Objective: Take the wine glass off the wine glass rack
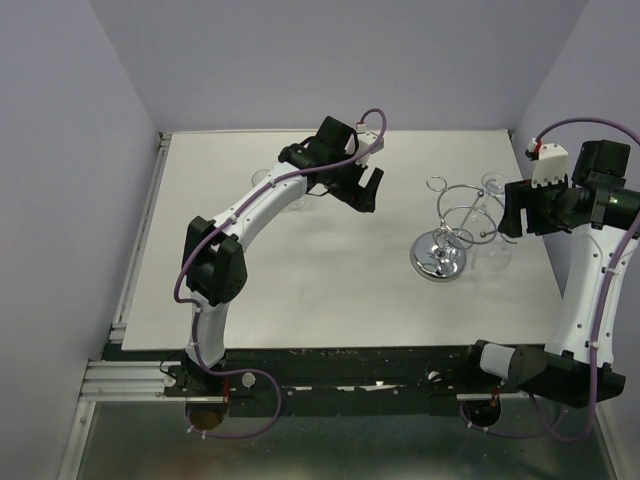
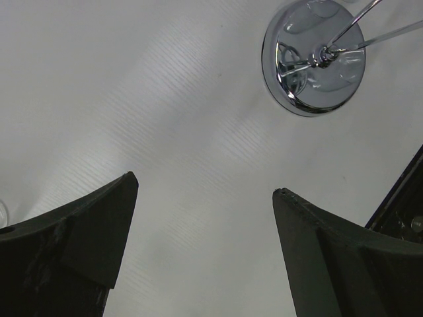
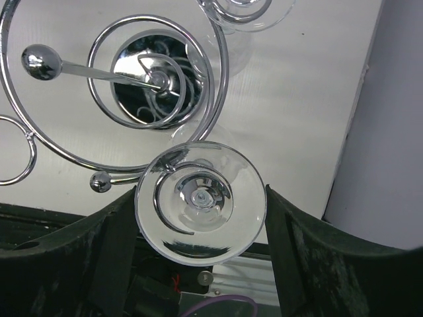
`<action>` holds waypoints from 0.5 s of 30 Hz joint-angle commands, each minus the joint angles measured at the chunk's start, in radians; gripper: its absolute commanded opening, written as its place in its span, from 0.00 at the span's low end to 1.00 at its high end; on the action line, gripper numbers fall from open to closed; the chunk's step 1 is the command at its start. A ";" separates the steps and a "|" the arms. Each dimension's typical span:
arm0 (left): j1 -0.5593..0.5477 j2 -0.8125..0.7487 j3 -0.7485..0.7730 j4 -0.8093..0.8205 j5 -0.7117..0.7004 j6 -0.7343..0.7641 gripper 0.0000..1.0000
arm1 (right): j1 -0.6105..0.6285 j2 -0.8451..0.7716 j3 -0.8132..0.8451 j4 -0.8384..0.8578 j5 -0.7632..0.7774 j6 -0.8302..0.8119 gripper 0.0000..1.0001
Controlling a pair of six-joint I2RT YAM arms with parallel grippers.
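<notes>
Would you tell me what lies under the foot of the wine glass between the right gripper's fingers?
Through the clear foot of the wine glass, a curled wire loop of the wine glass rack shows, hooked around the stem. The bowl beneath is partly hidden by the foot.

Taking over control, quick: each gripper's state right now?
Left gripper: open, empty.
Right gripper: closed on the wine glass foot, hanging on the wine glass rack.
</notes>
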State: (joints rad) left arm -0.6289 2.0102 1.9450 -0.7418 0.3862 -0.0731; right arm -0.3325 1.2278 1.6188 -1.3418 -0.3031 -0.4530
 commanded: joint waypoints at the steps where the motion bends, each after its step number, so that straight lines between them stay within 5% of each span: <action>1: -0.006 -0.021 0.002 0.009 0.019 -0.002 0.99 | 0.006 -0.031 0.049 -0.184 0.068 -0.006 0.58; 15: -0.011 -0.024 -0.004 0.004 0.022 -0.002 0.99 | 0.006 -0.126 -0.011 -0.184 0.099 -0.033 0.55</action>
State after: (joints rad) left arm -0.6346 2.0102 1.9450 -0.7422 0.3862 -0.0731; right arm -0.3325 1.1542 1.6196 -1.3426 -0.2218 -0.4549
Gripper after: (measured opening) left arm 0.988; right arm 0.775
